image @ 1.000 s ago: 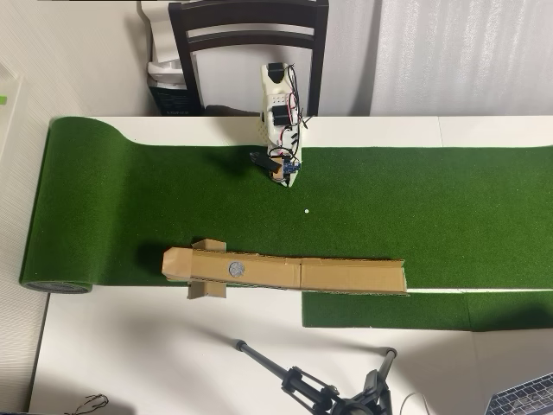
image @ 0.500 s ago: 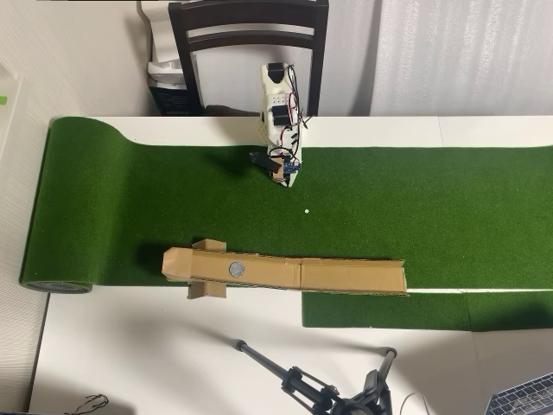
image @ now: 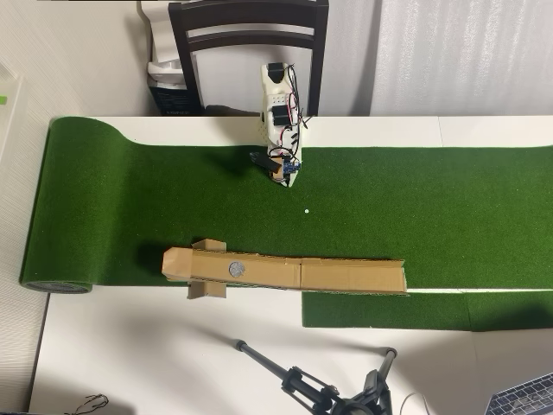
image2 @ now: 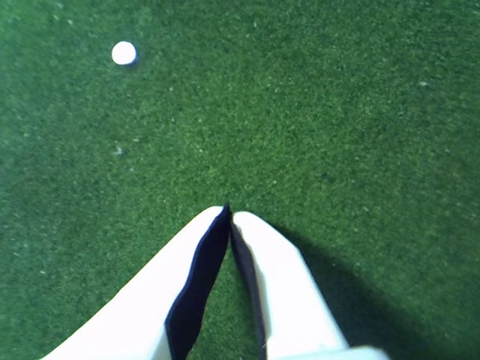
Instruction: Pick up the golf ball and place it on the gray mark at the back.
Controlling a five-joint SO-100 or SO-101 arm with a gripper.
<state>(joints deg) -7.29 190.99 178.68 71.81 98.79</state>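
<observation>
No golf ball shows in either view. The gray mark (image: 236, 269) is a small round spot on the long brown cardboard channel (image: 346, 277), which lies along the near edge of the green turf (image: 449, 207). My white arm stands folded at the far edge of the turf in the overhead view, with my gripper (image: 283, 179) pointing down at the turf, well apart from the channel. In the wrist view my gripper (image2: 229, 214) has its two white fingers (image2: 277, 277) closed tip to tip with nothing between them, over bare turf.
A tiny white dot (image: 306, 210) lies on the turf just in front of my arm and shows at the upper left of the wrist view (image2: 124, 52). A dark chair (image: 249, 35) stands behind the arm. A black tripod (image: 328, 393) lies on the white table near the front.
</observation>
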